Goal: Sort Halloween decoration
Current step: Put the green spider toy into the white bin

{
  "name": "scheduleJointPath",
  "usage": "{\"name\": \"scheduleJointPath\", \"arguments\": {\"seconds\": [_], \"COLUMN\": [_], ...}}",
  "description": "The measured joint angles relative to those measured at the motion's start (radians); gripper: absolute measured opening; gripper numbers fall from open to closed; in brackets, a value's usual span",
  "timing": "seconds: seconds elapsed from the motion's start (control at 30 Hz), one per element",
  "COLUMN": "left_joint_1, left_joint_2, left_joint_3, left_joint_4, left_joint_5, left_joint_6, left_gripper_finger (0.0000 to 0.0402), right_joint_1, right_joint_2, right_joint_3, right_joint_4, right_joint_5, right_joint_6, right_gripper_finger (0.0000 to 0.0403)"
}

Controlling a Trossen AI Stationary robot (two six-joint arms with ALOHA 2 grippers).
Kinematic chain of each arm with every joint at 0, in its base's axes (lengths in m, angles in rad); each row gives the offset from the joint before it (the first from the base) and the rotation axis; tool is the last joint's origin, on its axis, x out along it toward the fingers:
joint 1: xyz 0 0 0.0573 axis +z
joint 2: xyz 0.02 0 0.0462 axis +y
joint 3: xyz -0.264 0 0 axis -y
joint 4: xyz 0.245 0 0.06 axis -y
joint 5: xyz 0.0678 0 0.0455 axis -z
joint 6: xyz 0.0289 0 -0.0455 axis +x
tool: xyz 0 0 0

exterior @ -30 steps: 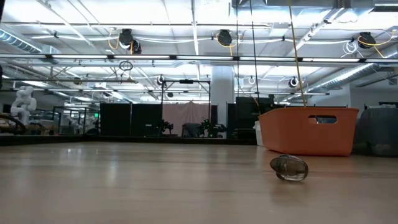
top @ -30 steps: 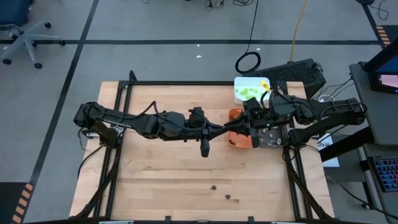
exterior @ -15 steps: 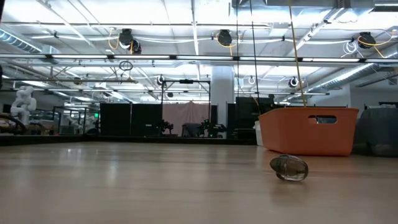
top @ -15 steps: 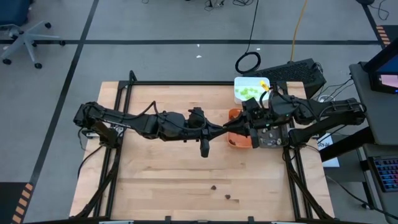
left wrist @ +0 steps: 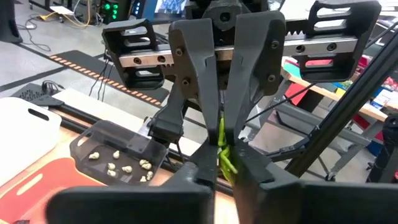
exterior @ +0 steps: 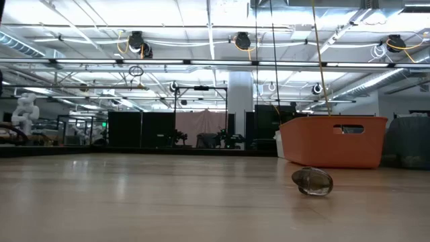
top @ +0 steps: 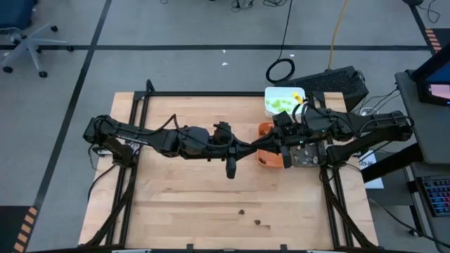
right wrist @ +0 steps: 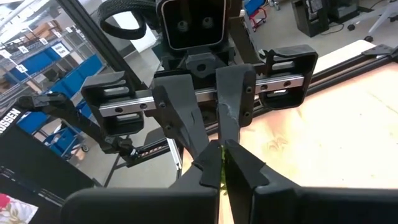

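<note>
Between the two tools, above the orange tray (top: pixel 266 156), a thin lime-green piece (left wrist: pixel 222 149) of the Halloween decoration is pinched. Seen from the left wrist, the right tool (left wrist: pixel 222 154) faces the camera, its two matte dark fingers (left wrist: pixel 199 81) meeting on the slender, glossy green strip, with the left tool (left wrist: pixel 224 180) starting to open around the same strip from the near side. From the right wrist, the left tool (right wrist: pixel 219 163) shows head-on, its angular fingers slightly apart around the green sliver.

The left wrist view shows a dark translucent tray (left wrist: pixel 118 149) holding small pale beige, lumpy pieces (left wrist: pixel 121 165), beside a smooth white tray (left wrist: pixel 25 134).

Looking straight down, the white tray (top: pixel 271 95) holds a cluster of lime-green pieces (top: pixel 283 105), and two small dark brown pieces (top: pixel 241 211) lie well apart from the trays on the pale wood-grain surface (top: pixel 176 204).

At surface level neither arm shows; a rounded, translucent grey-brown piece (exterior: pixel 313 181) rests on the wood before the orange tray's plastic wall (exterior: pixel 332 142).
</note>
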Motion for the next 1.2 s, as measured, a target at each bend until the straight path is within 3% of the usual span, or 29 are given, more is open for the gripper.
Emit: {"name": "scheduleJointPath", "arguments": {"seconds": [0.13, 0.3, 0.43, 0.87, 1.2], "left_joint_1": [0.0, -0.003, -0.003, 0.016, 0.059], "left_joint_2": [-0.007, -0.031, -0.075, -0.238, -0.24], "left_joint_3": [0.0, 0.001, 0.001, 0.001, 0.001], "left_joint_4": [0.002, -0.01, -0.058, -0.368, -0.452], "left_joint_5": [0.0, -0.08, -0.09, -0.041, -0.008], "left_joint_6": [-0.002, -0.003, -0.003, -0.081, -0.082], "left_gripper_finger": [0.0092, 0.0178, 0.0214, 0.0221, 0.0221], "right_joint_1": [0.0, 0.001, 0.001, -0.062, -0.271], "right_joint_2": [-0.012, -0.043, -0.065, -0.089, -0.078], "right_joint_3": [0.0, -0.001, -0.001, -0.001, 0.057], "right_joint_4": [-0.006, -0.011, -0.027, -0.022, -0.039], "right_joint_5": [0.024, 0.054, 0.099, 0.23, 0.203], "right_joint_6": [0.0, 0.003, 0.019, 0.083, -0.007], "right_gripper_finger": [0.0, 0.0, 0.0, 0.0, 0.0]}}
